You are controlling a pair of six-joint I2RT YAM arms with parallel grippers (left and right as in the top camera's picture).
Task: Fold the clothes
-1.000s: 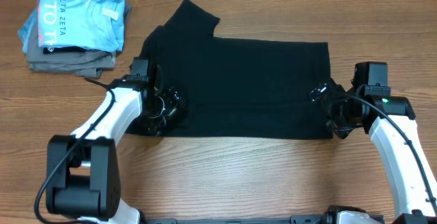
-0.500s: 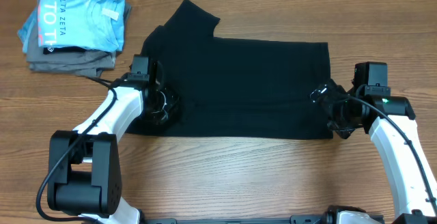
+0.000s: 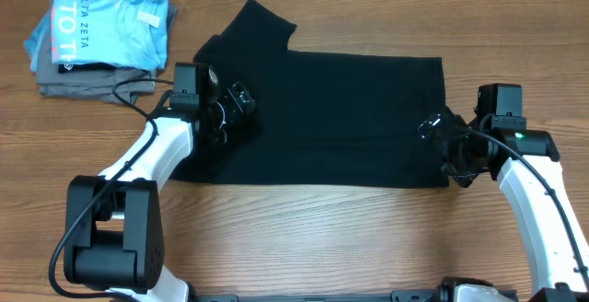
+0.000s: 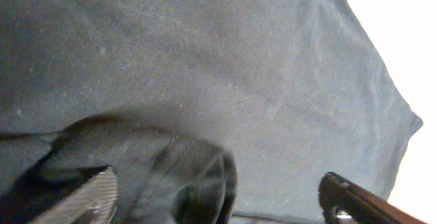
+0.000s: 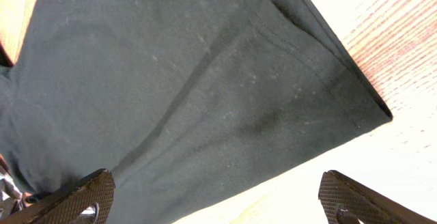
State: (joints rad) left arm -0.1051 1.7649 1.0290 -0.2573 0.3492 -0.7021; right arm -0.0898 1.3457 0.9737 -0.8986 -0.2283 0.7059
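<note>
The clothes, a black T-shirt [image 3: 331, 109], lie spread flat across the wooden table with one sleeve pointing to the far left. My left gripper [image 3: 235, 105] hovers over the shirt's left part. In the left wrist view its fingers [image 4: 87, 198] stand wide apart, and a blurred hump of black fabric [image 4: 198, 176] rises between them without being pinched. My right gripper [image 3: 442, 145] is at the shirt's right hem near the front corner. It is open, and its pads [image 5: 89, 193] straddle the hem edge [image 5: 287, 149] over cloth and bare table.
A folded stack sits at the far left corner: a light blue T-shirt [image 3: 106, 21] with white lettering on top of grey folded garments [image 3: 92, 83]. Bare wooden table [image 3: 304, 238] runs along the front, between the two arm bases.
My left gripper has moved from the shirt's front left edge toward the far side, over the cloth. The right arm has not moved.
</note>
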